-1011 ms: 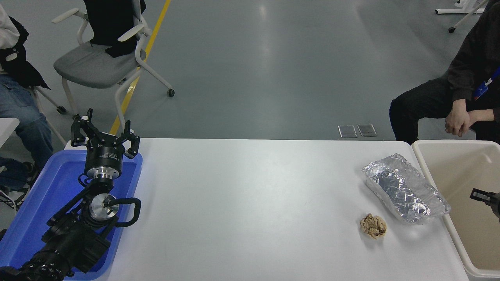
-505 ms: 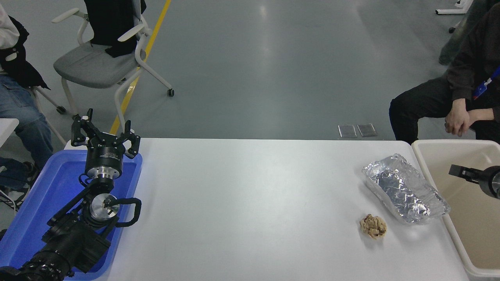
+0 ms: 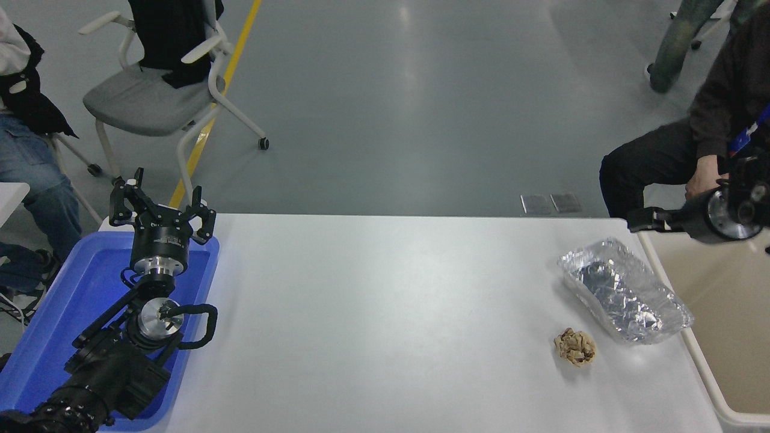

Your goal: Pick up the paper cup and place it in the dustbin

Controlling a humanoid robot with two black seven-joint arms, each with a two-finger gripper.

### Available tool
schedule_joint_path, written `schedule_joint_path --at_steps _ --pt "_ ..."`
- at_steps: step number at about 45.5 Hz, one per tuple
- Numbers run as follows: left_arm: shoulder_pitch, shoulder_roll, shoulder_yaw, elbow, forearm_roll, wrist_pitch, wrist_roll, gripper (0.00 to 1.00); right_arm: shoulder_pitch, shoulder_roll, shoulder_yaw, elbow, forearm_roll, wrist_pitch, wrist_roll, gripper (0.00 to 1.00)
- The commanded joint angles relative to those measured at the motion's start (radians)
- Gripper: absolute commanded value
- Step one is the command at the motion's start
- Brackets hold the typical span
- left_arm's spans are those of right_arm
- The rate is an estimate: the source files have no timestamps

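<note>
While the white table (image 3: 385,313) filled the lower middle of the view, the dustbin (image 3: 722,300) stood against its right edge, a beige bin cut off by the frame, its inner wall and floor bare where they showed. At the far left, the blue tray (image 3: 36,337) lay on the table corner with the left arm over it, and the left gripper (image 3: 161,204) pointed away from the camera above the tray's far rim, its fingers spread apart and gripping nothing. From the right edge came the right arm, held above the bin's far-left corner; the right gripper (image 3: 639,221) pointed left toward the table's far corner, seen side-on, so I cannot tell how far its fingers stood apart, and nothing showed in them. Beyond it a person in dark clothes (image 3: 692,150) sat at the far side. Just beside the bin's left wall lay the crinkled foil container (image 3: 622,291), and near its front end sat the crumpled brown paper ball (image 3: 575,347). No paper cup could be seen anywhere on the table or in the visible part of the bin.
</note>
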Motion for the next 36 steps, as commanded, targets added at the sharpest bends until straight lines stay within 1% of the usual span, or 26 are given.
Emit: schedule_joint_path --at_steps 1,9,15,28,36 --pt "0.001 0.001 0.000 0.002 0.000 0.000 -0.001 0.99 0.248 0.208 -0.070 0.241 0.165 0.082 0.001 1.00" --pt "0.001 0.001 0.000 0.000 0.000 0.000 -0.001 0.99 0.318 0.339 -0.047 0.248 0.320 0.158 0.000 1.00" --pt "0.001 0.001 0.000 0.000 0.000 0.000 -0.001 0.99 0.378 0.377 -0.024 0.250 0.406 0.240 -0.003 1.00" --pt "0.001 0.001 0.000 0.002 0.000 0.000 -0.001 0.99 0.470 0.367 -0.039 0.256 0.417 0.313 -0.011 1.00" --pt "0.001 0.001 0.000 0.000 0.000 0.000 -0.001 0.99 0.470 0.367 -0.040 0.253 0.415 0.309 -0.009 1.00"
